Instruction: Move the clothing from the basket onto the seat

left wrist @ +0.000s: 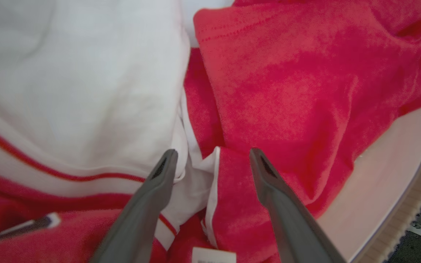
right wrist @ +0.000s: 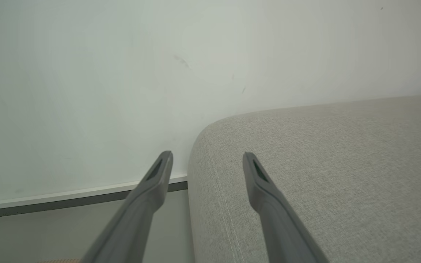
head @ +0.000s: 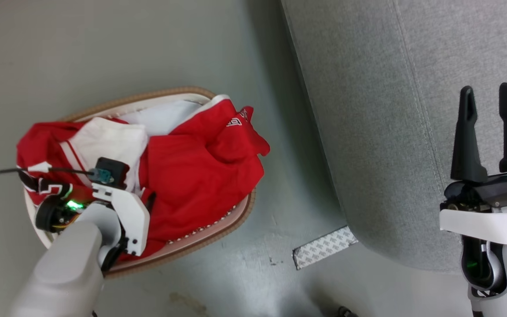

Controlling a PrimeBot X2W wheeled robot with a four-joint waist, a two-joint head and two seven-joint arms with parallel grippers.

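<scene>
The released left gripper (left wrist: 212, 160) is being held over bright red clothing (head: 200, 176), its numeral (head: 53, 189) half-hidden, in one oval cream basket (head: 236, 215), the released right gripper (head: 486, 88) over one grey fabric seat (head: 390, 132).

The right gripper (right wrist: 207, 155) held its two long dark grey fingers (right wrist: 269, 204) spread wide apart, one before the large grey fabric-upholstered seat (right wrist: 323, 164) with its rounded corner. Beyond stood a pale plain wall (right wrist: 104, 91), a white skirting strip (right wrist: 68, 199) and grey floor (right wrist: 31, 233).
</scene>
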